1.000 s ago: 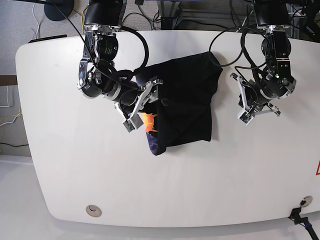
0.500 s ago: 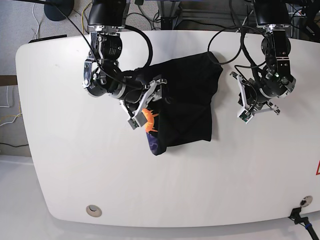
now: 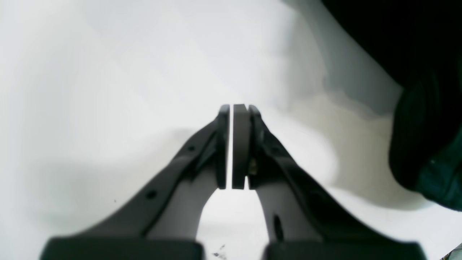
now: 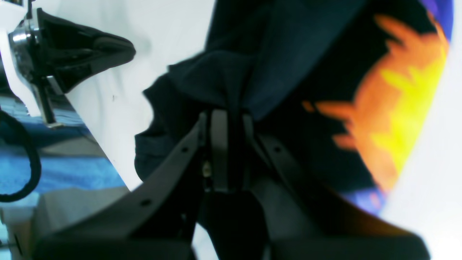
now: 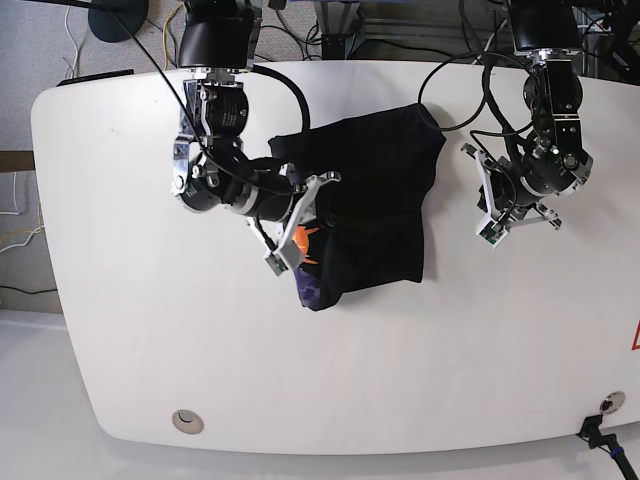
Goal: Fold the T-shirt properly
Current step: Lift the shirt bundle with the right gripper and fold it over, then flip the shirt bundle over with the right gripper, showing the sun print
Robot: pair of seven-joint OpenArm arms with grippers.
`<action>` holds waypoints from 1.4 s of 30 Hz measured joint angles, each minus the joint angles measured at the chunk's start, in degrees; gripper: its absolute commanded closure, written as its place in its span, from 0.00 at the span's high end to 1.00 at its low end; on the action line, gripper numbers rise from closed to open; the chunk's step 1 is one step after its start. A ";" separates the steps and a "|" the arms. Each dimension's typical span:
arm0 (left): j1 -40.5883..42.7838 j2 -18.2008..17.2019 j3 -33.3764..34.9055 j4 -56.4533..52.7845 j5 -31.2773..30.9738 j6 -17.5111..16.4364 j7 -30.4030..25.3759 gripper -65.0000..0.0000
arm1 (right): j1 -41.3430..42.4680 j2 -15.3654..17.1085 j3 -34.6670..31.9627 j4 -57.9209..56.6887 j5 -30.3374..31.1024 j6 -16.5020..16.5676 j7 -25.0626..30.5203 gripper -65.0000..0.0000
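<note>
The black T-shirt (image 5: 375, 205) lies partly folded on the white table (image 5: 150, 330), a little behind its middle. A strip of its orange-yellow and purple print (image 5: 305, 262) shows at its lower left edge. My right gripper (image 5: 312, 205) is at the shirt's left edge. In the right wrist view this gripper (image 4: 227, 115) is shut on a fold of black T-shirt cloth (image 4: 223, 72), with the orange-yellow print (image 4: 397, 101) beside it. My left gripper (image 5: 480, 200) sits just right of the shirt. In the left wrist view it (image 3: 232, 108) is shut and empty over bare table, with the T-shirt's edge (image 3: 426, 90) to its right.
Cables and the arm bases (image 5: 330, 30) crowd the table's back edge. A round metal grommet (image 5: 186, 421) sits near the front left, another (image 5: 610, 403) at the front right. White tabletop stretches in front of the shirt.
My right gripper has closed on the shirt's left edge, and less of the orange print shows. My left arm has hardly moved.
</note>
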 measured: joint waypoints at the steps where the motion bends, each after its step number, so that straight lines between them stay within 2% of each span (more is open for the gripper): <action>1: 0.02 -0.02 -0.04 0.00 0.00 0.00 0.00 0.00 | 0.96 -0.55 -0.96 -0.44 -0.11 0.02 -0.11 0.00; 4: 0.00 0.02 -0.07 0.00 -0.02 -0.02 -0.02 0.00 | 4.24 -2.54 -4.15 -2.71 0.13 0.02 0.13 0.00; 7: 0.00 0.17 -1.73 0.02 -0.04 -0.07 0.02 0.00 | 8.48 -2.54 -8.39 -6.45 0.33 0.00 0.85 0.00; 10: -0.11 -0.02 -2.93 0.02 0.22 0.11 0.04 0.00 | 12.55 -2.08 -13.38 -9.77 0.33 -0.37 6.05 0.00; 14: -0.13 0.13 -2.80 0.02 -0.02 0.09 0.00 0.00 | 19.23 -2.71 -18.71 -17.33 0.48 -0.20 8.26 0.00; 16: -0.13 -0.04 -2.84 0.07 0.02 0.11 0.02 0.00 | 21.59 -2.16 -21.20 -19.63 0.31 -0.35 12.00 0.02; 17: -0.15 -0.04 -2.95 0.09 0.02 0.11 0.04 0.00 | 22.95 -1.88 -22.97 -21.16 0.37 -0.33 13.92 0.05; 19: -0.15 0.07 -2.89 0.13 -0.07 0.04 -0.02 0.00 | 25.55 -1.95 -25.73 -24.00 0.33 -0.37 15.41 0.21; 23: -0.28 0.00 -2.89 0.13 0.11 0.00 0.04 0.00 | 27.32 -2.47 -25.88 -24.68 0.98 -0.20 16.26 0.65; 24: -0.31 0.04 -2.86 0.13 0.17 0.04 0.04 0.00 | 27.54 -2.25 -25.77 -24.68 0.90 -0.22 16.20 0.72; 25: -0.42 0.15 -2.80 0.13 -0.02 -0.02 0.00 0.00 | 27.69 -2.08 -25.68 -24.68 0.52 -0.22 16.17 0.73; 31: -0.61 0.17 -2.51 0.57 0.07 0.04 0.13 0.00 | 27.69 -2.25 -25.59 -24.61 0.46 -0.22 16.11 0.73; 34: -0.85 0.11 -1.92 4.46 0.13 0.07 0.20 0.00 | 27.52 -0.22 -25.73 -23.50 0.57 0.11 16.28 0.69; 36: -1.40 0.68 1.01 5.44 0.42 0.15 0.22 0.00 | 27.58 2.23 -25.64 -23.50 0.26 0.00 16.37 0.57; 39: 0.31 4.50 6.51 5.57 -0.11 0.13 -0.02 0.00 | 27.45 5.57 -25.62 -23.61 -0.13 -0.20 18.34 0.33; 42: 2.69 6.80 9.86 5.55 0.09 -0.22 0.55 0.00 | 27.82 7.13 -25.53 -24.17 0.09 -0.31 21.00 0.13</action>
